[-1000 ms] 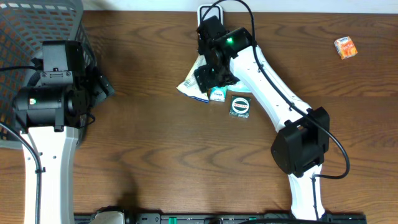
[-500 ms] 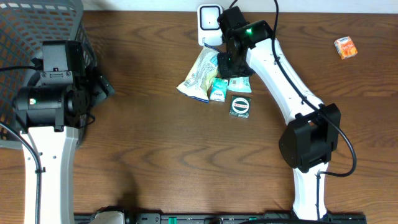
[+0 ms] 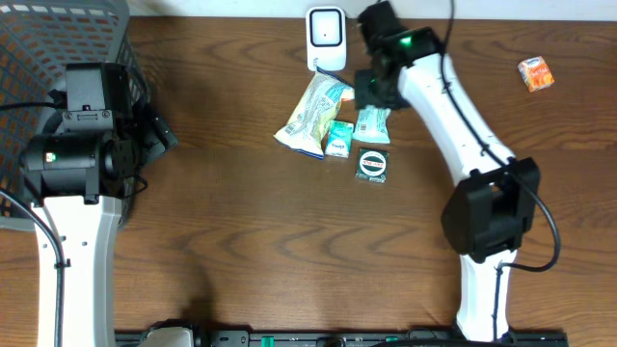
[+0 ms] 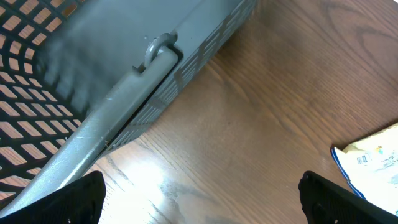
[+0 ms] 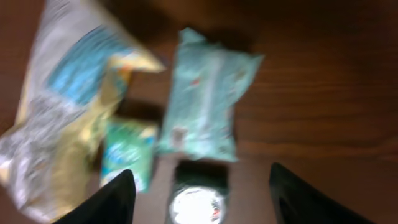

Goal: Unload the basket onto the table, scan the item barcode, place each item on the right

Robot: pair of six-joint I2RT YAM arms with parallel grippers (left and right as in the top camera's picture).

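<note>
At the far left the basket is found, with the left claw beside it; its jaws are spread wide and nothing is held. In mid-table a cluster is laid out: a yellow bag leftmost, a small green pack touching its right edge, then the teal pouch, with a square dark pack just below the pouch. The scanner is stood at the back edge, just above the bag. The right claw is held over the cluster, jaws released and nothing gripped. An orange pack is left well apart at far right. Which item is to be scanned is not settled; the pouch is judged likeliest. Because the items are packed close, a neighbour could be caught or pushed aside in the grasp, and a soft pouch could fold so that its barcode is hidden from the scanner. In the blurred wrist view the pouch is seen ahead of the open fingertips, not between them, with the dark pack lying nearer the gap
</note>
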